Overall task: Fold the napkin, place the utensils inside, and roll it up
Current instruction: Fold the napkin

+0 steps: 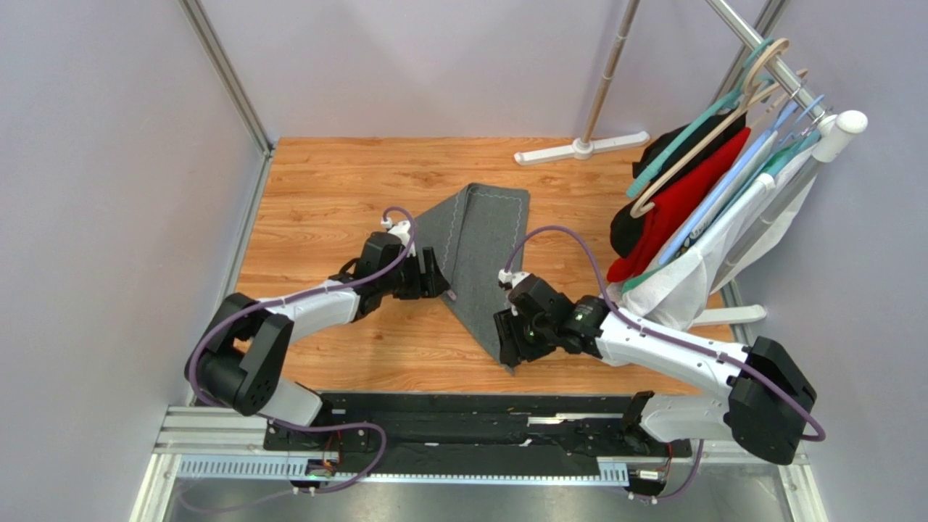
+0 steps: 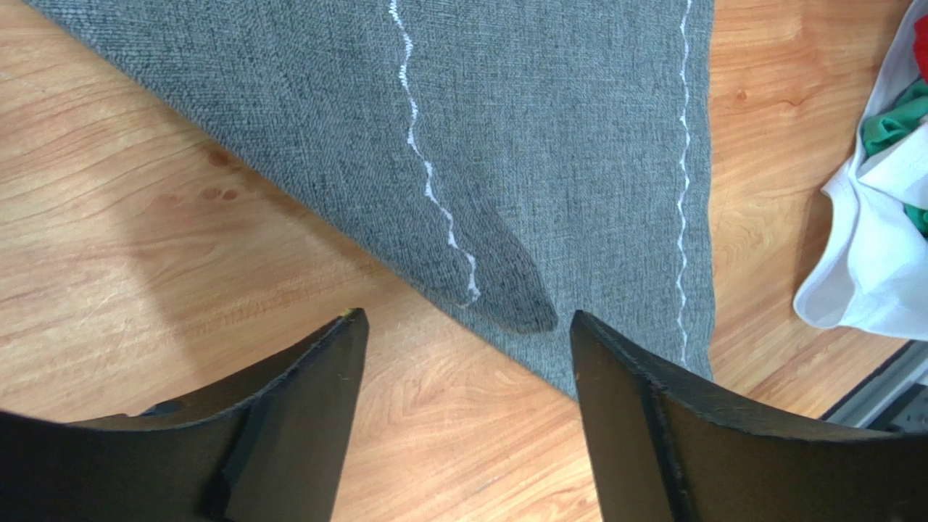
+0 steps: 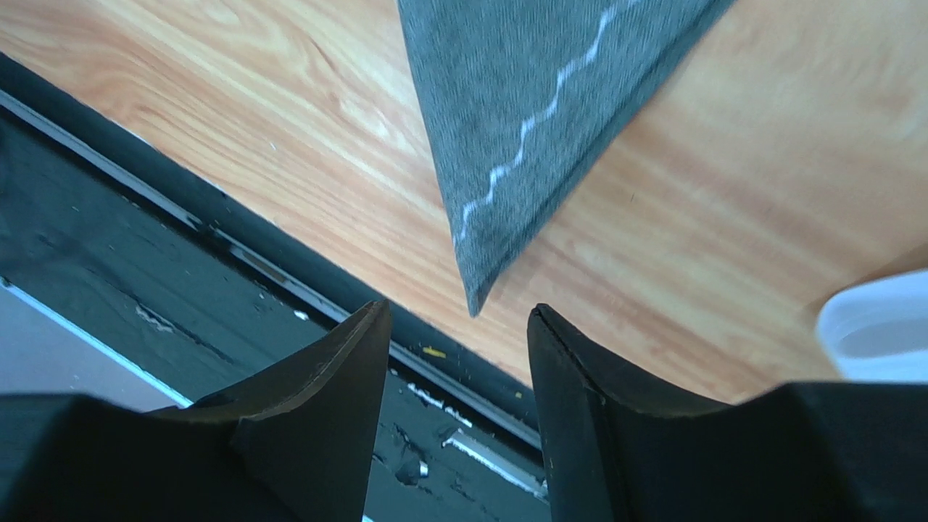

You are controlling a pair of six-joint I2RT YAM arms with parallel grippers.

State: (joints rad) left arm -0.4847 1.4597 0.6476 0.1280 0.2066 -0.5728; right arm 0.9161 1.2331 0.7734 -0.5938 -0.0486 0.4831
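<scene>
Your right end effector (image 3: 458,315) hangs fingers apart, empty, at the near tip of the dark grey felt-like napkin with pale stitching (image 1: 485,245). Your left end effector (image 2: 463,326) is likewise apart at its left corner. The napkin lies folded mid-bench, probably ready for utensils; none are visible. Wood-grain bench (image 1: 327,185), red and black hanging garments (image 1: 675,201) far right, grey walls.

dark grey napkin (image 1: 479,252), folded triangle, lying flat

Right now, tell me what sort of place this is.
Likely a robot lab cell staged for household chores, not a home: grey partition walls enclose a wood-look table, a clothes rack stands on it, and the napkin lies on the table.
</scene>
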